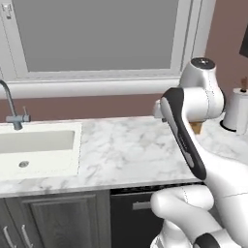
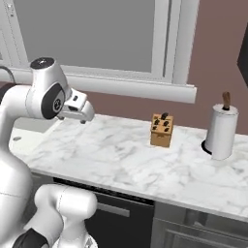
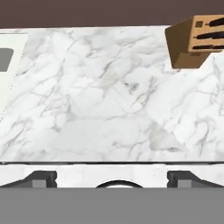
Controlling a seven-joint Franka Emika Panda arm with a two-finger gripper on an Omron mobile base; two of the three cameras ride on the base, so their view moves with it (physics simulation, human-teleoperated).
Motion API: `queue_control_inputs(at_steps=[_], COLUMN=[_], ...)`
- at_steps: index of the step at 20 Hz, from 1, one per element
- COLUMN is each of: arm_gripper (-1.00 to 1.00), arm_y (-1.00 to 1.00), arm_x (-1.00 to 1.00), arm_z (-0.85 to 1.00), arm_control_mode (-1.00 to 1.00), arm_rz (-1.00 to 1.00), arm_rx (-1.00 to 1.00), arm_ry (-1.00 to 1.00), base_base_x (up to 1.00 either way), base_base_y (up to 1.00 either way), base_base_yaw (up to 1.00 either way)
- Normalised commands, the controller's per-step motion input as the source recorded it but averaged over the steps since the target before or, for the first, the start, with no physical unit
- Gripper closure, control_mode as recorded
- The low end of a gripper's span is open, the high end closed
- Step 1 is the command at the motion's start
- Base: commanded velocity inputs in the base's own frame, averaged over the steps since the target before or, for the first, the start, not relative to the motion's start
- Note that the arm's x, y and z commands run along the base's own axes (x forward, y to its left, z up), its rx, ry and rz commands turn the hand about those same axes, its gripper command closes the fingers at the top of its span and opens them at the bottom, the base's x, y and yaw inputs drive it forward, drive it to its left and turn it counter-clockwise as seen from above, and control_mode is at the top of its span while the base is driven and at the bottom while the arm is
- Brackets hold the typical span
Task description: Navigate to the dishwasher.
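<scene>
Black, rigid dishwasher (image 1: 131, 218) front below the spread fingers (image 3: 41, 178) looks heavy; its grey bar handle (image 2: 114, 209) gives the hold.

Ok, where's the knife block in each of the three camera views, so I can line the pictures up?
Left base view: just a sliver of the knife block peeks out behind the arm, right of centre.
Right base view: it stands in full on the marble counter, right of centre, left of the paper towel roll.
Hand view: upper right corner, upright as the camera sees it.
Shared landmark: the marble counter itself.
</scene>
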Motion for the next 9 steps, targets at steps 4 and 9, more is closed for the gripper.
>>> queue_control_inputs(at_steps=[4, 9], arm_gripper=[-1.00, -1.00], arm_y=[-0.57, -0.99], arm_x=[-0.63, -1.00], arm_z=[-0.73, -1.00], arm_control_mode=[-1.00, -1.00], arm_rz=[-0.02, -0.13], arm_rx=[0.09, 0.23], arm_ry=[0.14, 0.21], base_base_x=[-0.06, 0.00], base_base_y=[-0.14, 0.00], base_base_yaw=[0.00, 0.00])
